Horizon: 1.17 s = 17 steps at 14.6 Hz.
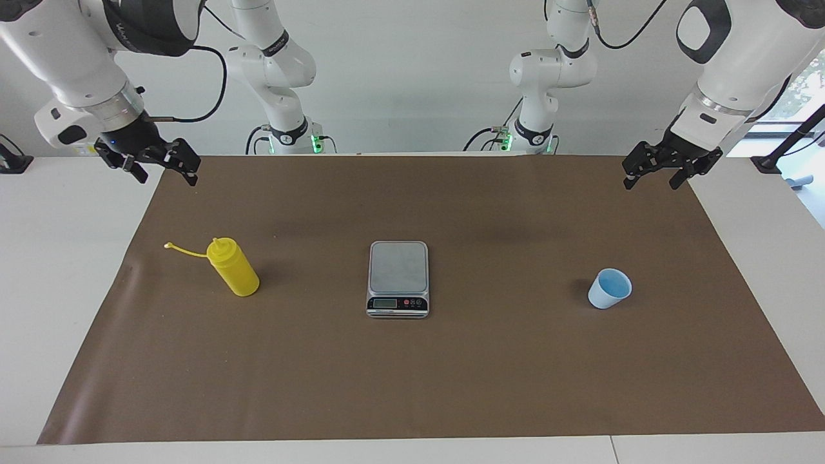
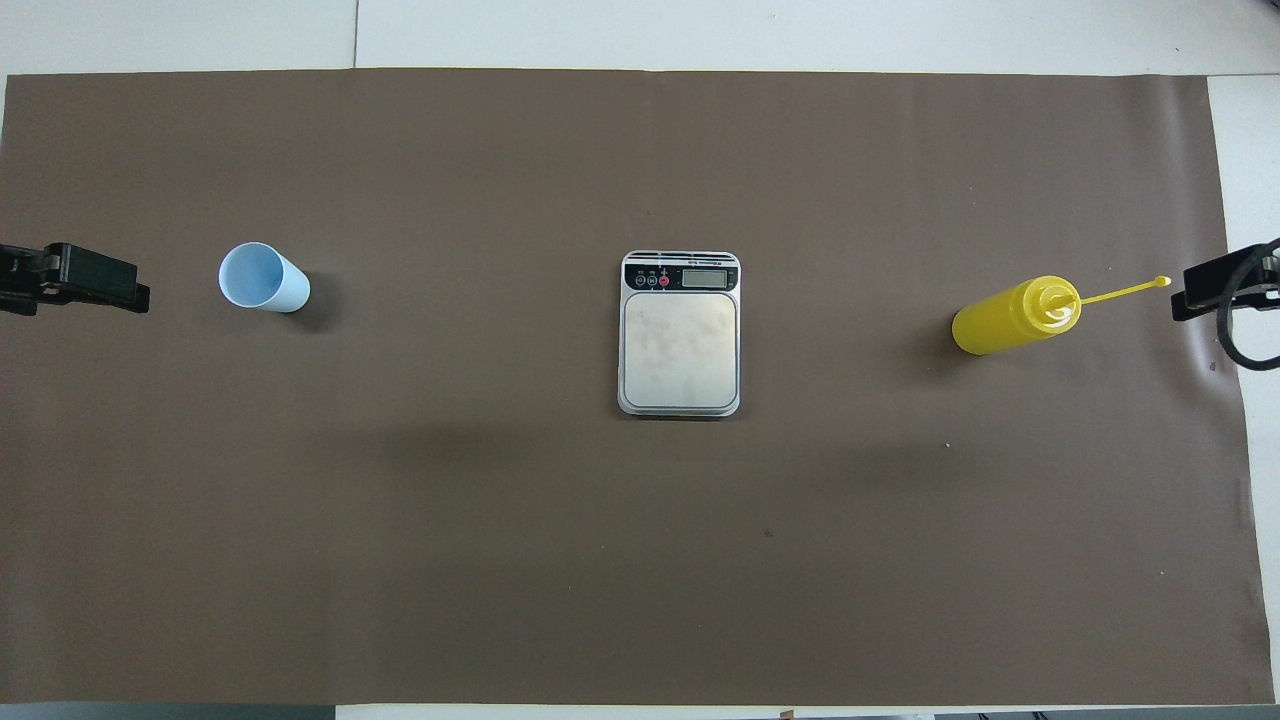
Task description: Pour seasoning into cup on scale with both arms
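The yellow seasoning bottle stands upright on the brown mat toward the right arm's end, its cap strap sticking out sideways. The silver scale lies mid-table with a bare platform. The light blue cup stands upright toward the left arm's end, on the mat and not on the scale. My right gripper hangs open and empty above the mat's edge at the bottle's end. My left gripper hangs open and empty above the mat's edge at the cup's end.
A brown paper mat covers most of the white table. Wide stretches of bare mat separate bottle, scale and cup. The two arm bases stand at the robots' edge of the table.
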Each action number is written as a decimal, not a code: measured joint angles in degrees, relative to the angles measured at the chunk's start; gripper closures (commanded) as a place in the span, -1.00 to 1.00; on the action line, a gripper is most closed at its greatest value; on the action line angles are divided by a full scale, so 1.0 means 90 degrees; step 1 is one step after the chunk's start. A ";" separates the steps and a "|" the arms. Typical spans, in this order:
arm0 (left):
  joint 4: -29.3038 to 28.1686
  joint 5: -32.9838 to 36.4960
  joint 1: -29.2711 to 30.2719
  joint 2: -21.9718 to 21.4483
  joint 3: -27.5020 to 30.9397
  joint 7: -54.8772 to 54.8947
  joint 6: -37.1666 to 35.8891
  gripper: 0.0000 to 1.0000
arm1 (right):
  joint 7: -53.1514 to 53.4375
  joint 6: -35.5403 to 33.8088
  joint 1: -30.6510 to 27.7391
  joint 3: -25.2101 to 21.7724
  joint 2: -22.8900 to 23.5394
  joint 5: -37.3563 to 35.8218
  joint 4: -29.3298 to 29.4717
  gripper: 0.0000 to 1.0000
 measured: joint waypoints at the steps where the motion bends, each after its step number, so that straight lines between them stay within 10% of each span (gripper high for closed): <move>1: 0.0000 0.0000 0.0001 0.0000 0.0004 0.0000 0.0000 -1.00 | 0.0000 0.0000 0.0001 0.0000 0.0000 0.0000 0.0000 -1.00; 17: 0.0000 0.0000 0.0001 -0.0001 0.0007 0.0000 -0.0032 -1.00 | 0.0000 0.1216 -0.0192 -0.0022 0.0015 0.0000 -0.0008 -1.00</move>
